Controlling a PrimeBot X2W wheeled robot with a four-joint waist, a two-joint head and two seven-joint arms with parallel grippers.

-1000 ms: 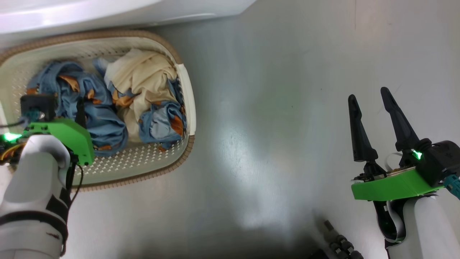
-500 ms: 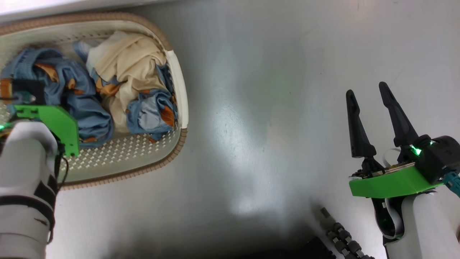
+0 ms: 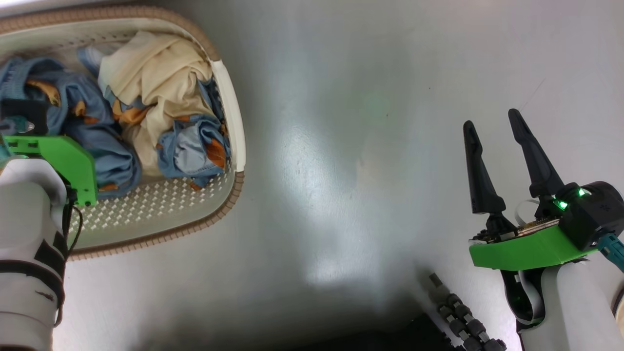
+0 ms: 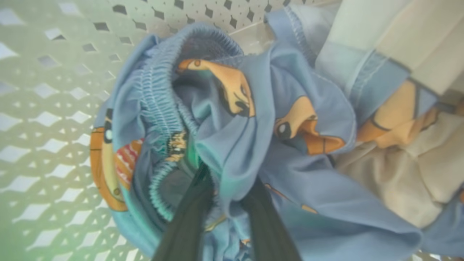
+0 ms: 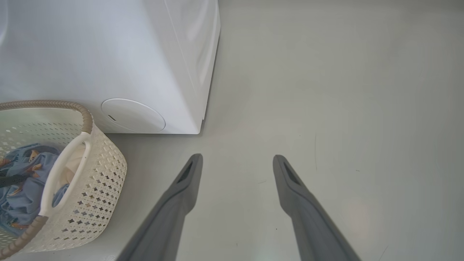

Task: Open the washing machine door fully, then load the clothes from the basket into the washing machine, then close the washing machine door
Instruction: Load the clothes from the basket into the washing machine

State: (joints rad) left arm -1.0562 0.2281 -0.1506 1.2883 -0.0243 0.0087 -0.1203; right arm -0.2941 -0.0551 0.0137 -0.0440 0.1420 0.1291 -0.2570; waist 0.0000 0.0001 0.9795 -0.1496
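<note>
The left gripper [image 4: 228, 188] is down inside the basket [image 3: 229, 112], its two dark fingers [image 4: 188, 221] pushed into the clothes [image 4: 261, 108] and clenched on a fold of the blue, orange-printed fabric that stands up between them; the tips themselves are buried in the cloth. Just beyond those fingers lies a gathered elastic hem, to their right the cream garment [image 4: 398, 174] is pressed against the blue piece, and to their left and ahead is the bare perforated wall of the basket. In the head view the pale left forearm [image 3: 29, 234] and its green mount cover the near left part of the heap, with the cream garment on top of the pile beyond them. The right gripper [image 3: 490, 119] hangs over the grey floor [image 3: 365, 146], well apart from the basket, its fingers [image 5: 174, 203] spread wide and holding nothing, only bare floor between them. Ahead and to the left of these fingers stands the washing machine [image 5: 108, 54], a round white cover low on its front near the corner; the basket sits on the floor to the left of them, close in front of the machine.
</note>
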